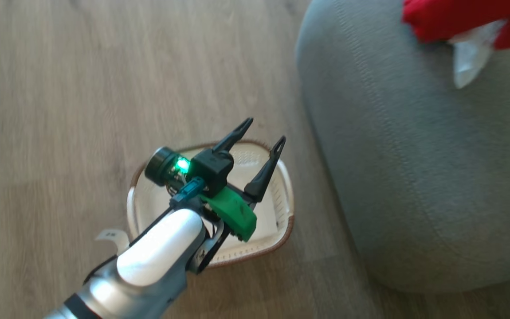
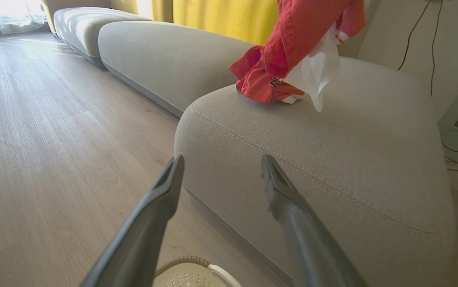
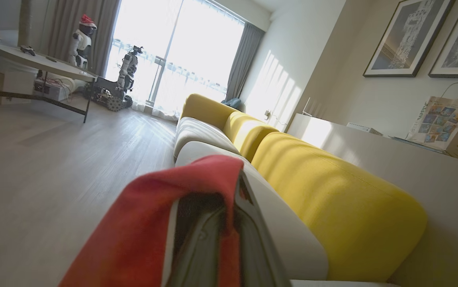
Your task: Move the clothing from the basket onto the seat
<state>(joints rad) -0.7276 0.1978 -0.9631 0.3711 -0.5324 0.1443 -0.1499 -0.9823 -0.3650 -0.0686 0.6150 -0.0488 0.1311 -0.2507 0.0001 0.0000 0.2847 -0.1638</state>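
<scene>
The left tool (image 1: 264,130) hangs with its two dark fingers spread wide and nothing between them, directly above the basket (image 1: 280,199), which sits on the wooden floor (image 1: 82,88) just beside the seat (image 1: 414,155). What shows of the basket's white perforated inside is bare; the arm covers part of it. Past the basket, the grey cushion rises with its stitched seam running across the left wrist view.

The clothing (image 2: 292,44) lies forward and to the right of that tool, well apart from it, over the top of the seat. It hangs long axis downward, with its bunched lower end and a white piece (image 2: 316,71) touching the cushion.

The right tool (image 3: 217,239) is the nearer one by far. Red fabric is draped over its fingers, and it appears closed on the garment from the side. Beyond it runs the yellow backrest (image 3: 332,191). As I judge it, the coming move belongs to the right arm: lower it and let go.
</scene>
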